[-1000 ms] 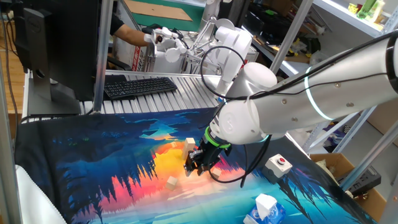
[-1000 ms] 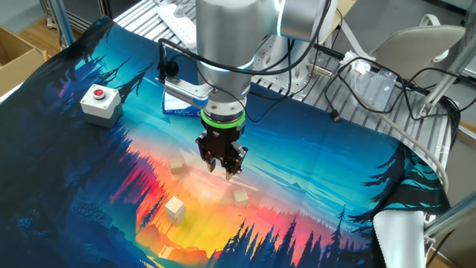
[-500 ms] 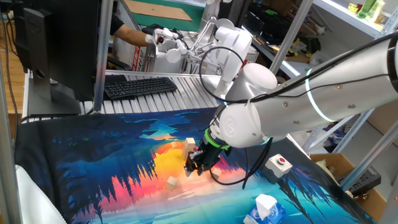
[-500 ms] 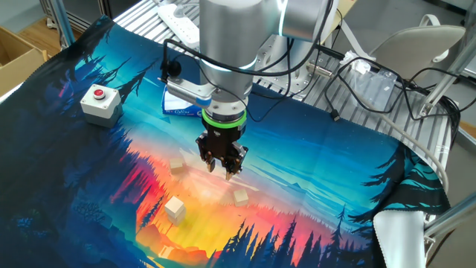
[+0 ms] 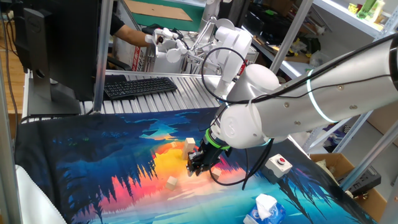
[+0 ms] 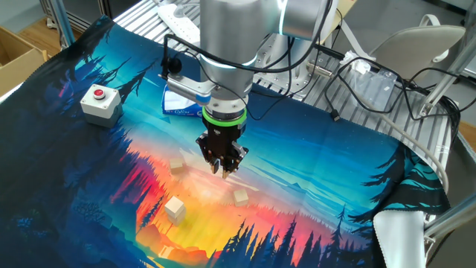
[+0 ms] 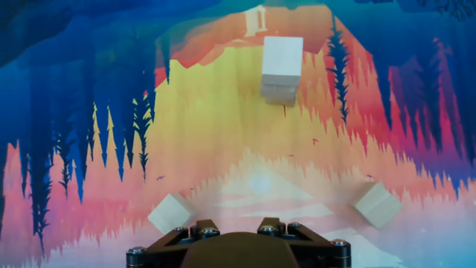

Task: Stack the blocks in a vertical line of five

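We count four pale wooden blocks for certain. In the hand view a short stack of blocks [image 7: 282,68], which we judge to be two high, stands at 12 o'clock on the orange part of the printed mat [image 7: 89,89] that covers the tabletop. One loose block [image 7: 172,214] lies at 7 o'clock and another loose block [image 7: 377,205] at 4 o'clock, each apart from the stack and from one another.

The gripper [image 6: 223,168] points straight down, low over the mat, between the two loose blocks. Its tips are dark and small in both fixed views and hidden in the hand view, but the jaws are nearly closed, with nothing between them. No fifth block sits under them.

We judge the step in hand to be a pick-up for the third level. The next move calls for going down to a loose block and gripping it, then a lift clear of the mat, a carry over the stack, and a square, gentle set-down, since a nudge could topple the stack.

Further out, a white box with a red button [image 6: 100,102] sits at 10 o'clock from the gripper in the other fixed view, and a blue-and-white carton [image 6: 177,110] at 11 o'clock, partly behind the arm. A keyboard [image 5: 140,86] lies beyond the mat. None of them crosses the path to the stack; only the loose blocks lie near it.
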Available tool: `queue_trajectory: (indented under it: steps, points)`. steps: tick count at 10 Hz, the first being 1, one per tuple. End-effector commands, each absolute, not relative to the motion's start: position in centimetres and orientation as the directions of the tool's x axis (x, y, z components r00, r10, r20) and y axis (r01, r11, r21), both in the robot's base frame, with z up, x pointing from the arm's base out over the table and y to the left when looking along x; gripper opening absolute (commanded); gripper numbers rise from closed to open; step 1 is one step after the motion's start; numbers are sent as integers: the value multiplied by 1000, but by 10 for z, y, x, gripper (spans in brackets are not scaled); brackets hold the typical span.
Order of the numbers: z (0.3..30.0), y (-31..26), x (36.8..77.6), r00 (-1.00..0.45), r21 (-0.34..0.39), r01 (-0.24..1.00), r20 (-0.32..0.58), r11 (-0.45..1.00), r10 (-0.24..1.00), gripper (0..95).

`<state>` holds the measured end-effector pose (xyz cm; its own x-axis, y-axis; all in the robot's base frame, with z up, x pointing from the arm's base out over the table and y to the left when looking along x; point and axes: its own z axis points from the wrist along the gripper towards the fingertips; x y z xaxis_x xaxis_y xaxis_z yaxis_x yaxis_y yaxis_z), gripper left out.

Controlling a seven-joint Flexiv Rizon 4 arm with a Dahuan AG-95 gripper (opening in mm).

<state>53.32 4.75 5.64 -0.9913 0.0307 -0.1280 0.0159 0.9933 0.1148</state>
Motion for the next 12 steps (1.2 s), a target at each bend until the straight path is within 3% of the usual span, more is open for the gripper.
queue_trajectory:
  steps: [1, 12]
  points:
    - [58, 48, 533, -991, 114, 26, -127, 993, 41, 570]
    - [71, 60, 533, -992, 109, 38, -116, 993, 50, 570]
